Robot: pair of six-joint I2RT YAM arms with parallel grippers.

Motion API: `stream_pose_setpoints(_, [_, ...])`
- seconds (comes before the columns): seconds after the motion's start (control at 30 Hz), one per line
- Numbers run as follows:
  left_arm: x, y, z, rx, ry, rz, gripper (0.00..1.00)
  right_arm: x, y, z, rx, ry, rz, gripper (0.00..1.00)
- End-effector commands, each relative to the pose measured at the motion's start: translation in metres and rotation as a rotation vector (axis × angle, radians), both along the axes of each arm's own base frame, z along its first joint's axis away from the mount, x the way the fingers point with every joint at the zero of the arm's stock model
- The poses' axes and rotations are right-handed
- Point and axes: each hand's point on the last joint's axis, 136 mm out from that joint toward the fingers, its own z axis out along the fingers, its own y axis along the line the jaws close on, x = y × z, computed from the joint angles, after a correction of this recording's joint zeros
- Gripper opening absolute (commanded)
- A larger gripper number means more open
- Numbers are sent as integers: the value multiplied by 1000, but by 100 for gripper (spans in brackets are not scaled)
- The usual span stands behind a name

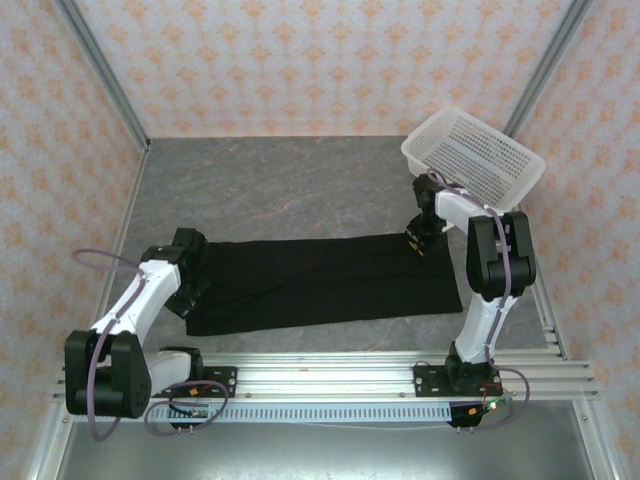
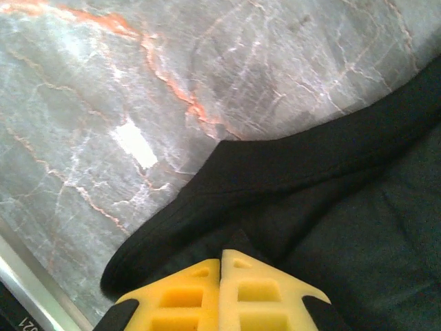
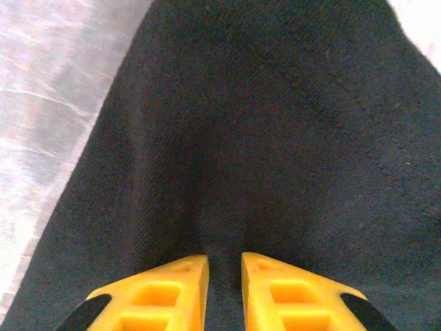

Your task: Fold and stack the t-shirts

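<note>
Where the top camera looks down on the grey marbled surface (image 1: pixel 280 180), we see the black t-shirt (image 1: pixel 320 282) lying flat as a long band across the middle, plain black on top. The left fingers (image 1: pixel 190 264) sit low on the cloth at the band's left end, at the tip of the left arm (image 1: pixel 135 300), which reaches in from the near left. The right fingers (image 1: pixel 424 240) are down at the band's far right corner, below the right arm (image 1: pixel 495 265). A white perforated basket (image 1: pixel 424 130) stands at the far right of the surface, apart from the t-shirt and just beyond the right arm.

In the left wrist view, we look along the yellow left fingers (image 2: pixel 210 276). They are pressed together with no gap, and a small peak of black cloth is nipped at their tips. The t-shirt (image 2: pixel 331 207) spreads from there to the right. Its rounded, hemmed edge curves over the marbled surface (image 2: pixel 103 103), which shows orange veins and a bright patch of glare.

In the right wrist view, the yellow right fingers (image 3: pixel 258 276) are slightly open on the t-shirt (image 3: pixel 262 124), and a narrow strip of cloth fills the slit between them. The fabric fans out ahead of the tips with soft creases running toward them. The pale surface (image 3: pixel 48 83) shows along the left side and at the upper right corner.
</note>
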Motion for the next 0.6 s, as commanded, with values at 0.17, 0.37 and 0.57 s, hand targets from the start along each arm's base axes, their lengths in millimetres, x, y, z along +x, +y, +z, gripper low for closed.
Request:
stream_pose_setpoints(0.17, [27,0,4,26,18,-61,0,-4,-4,25,-54,-46,55,40])
stream_pose_setpoints(0.37, [27,16,-1,120,126,-88,0,-28,-5,34,-53,-62,57,48])
stream_pose_setpoints(0.57, [31,22,-12,147,202,-92,3,-39,-8,51,-61,-107,84,51])
